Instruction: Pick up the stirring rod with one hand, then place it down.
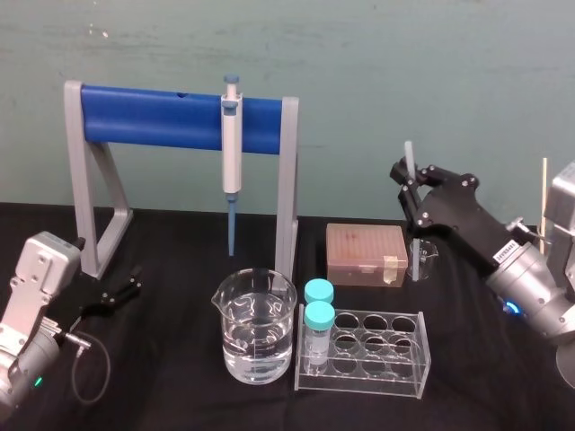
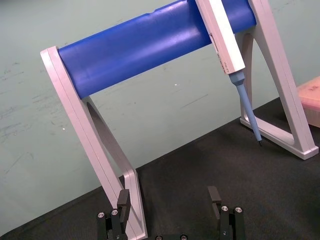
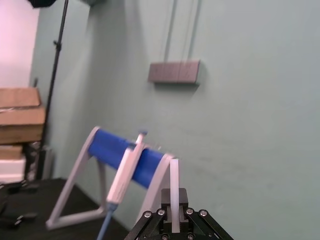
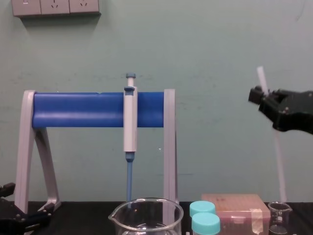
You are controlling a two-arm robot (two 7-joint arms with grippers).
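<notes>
- Currently the black two-fingered right gripper point(image 4: 259, 96) is clamped on the long, thin, translucent white stirring rod point(image 4: 277, 147), close to its upper end; a short stub stands above the fingers point(image 3: 183, 197) and most of the length hangs below them
- Long axis: nearly upright with a slight lean, so in the chest view the lower tip sits well beneath the fingers and a little to the robot's right of them; that tip is at the mouth of the small clear glass beaker point(image 4: 279, 215); whether it is inside the rim I cannot tell
- Judgement: setting it down turns on that length beneath the fingers; the tip would meet the beaker or the black table point(image 1: 180, 395) well before the gripper gets low
- Left side: the black left gripper point(image 1: 117, 292) rests well apart from the rod, fingers point(image 2: 123, 199) spread and holding nothing; the right arm is the one at work
- Writing: a white label point(image 1: 503, 254) on the right arm carries print too small to read; no brand is legible elsewhere
</notes>
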